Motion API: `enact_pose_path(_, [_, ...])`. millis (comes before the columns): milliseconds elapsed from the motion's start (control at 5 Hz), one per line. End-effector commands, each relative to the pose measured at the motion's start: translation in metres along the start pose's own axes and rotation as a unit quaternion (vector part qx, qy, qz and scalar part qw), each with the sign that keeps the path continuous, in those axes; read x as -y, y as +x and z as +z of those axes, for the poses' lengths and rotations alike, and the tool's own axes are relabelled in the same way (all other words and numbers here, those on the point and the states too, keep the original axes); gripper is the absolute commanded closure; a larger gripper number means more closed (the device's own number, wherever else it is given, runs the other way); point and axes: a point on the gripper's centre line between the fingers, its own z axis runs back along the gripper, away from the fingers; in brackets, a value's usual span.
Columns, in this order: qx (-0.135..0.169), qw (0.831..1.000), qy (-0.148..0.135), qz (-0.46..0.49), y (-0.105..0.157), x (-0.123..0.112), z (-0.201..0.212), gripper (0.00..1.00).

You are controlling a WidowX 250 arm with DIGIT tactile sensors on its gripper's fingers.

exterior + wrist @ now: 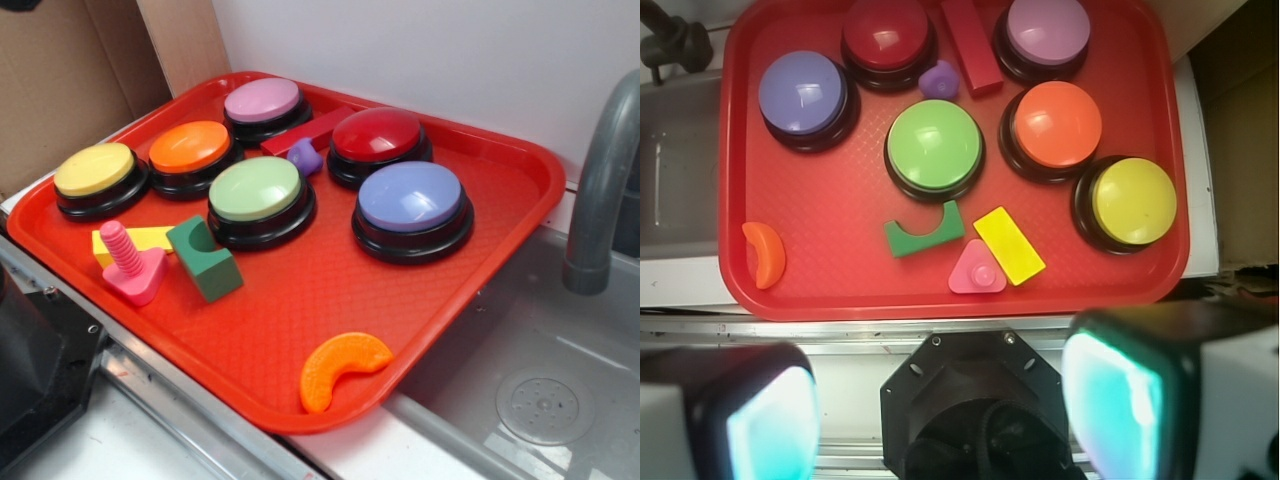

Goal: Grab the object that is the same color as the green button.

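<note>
Hovering high with your hand (pixel 940 400) spread apart and empty, you must next descend onto the dark green notched block (pixel 925 231) beside the green button (pixel 935 147).

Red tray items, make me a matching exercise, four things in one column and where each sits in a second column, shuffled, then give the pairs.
Things:
1. dark green notched block
2. orange crescent piece
3. small purple piece
4. pink screw toy

Places:
A. alone near a tray corner, on the sink side
B. between the red button and the red bar
C. just in front of the green button
D. touching the yellow flat block

Pairs: 1-C, 2-A, 3-B, 4-D
</note>
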Motion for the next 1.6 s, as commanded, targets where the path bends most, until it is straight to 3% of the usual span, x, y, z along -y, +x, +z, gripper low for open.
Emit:
enact_pose_path(0, [0.000, 1.000, 0.000, 0.000, 0.000, 0.000, 0.000, 0.00])
enact_pose_path(400, [0.004, 0.984, 0.031, -0.173, 0.018, 0.011, -0.056, 0.00])
enact_pose_path(600, [0.010, 0.976, 0.038, -0.215, 0.024, 0.019, -0.083, 0.00])
enact_pose_path(800, [0.045, 0.959, 0.026, -0.279, 0.029, 0.027, -0.112, 0.00])
enact_pose_path(1400, [0.060, 0.960, 0.037, -0.269, 0.031, 0.029, -0.183, 0.00])
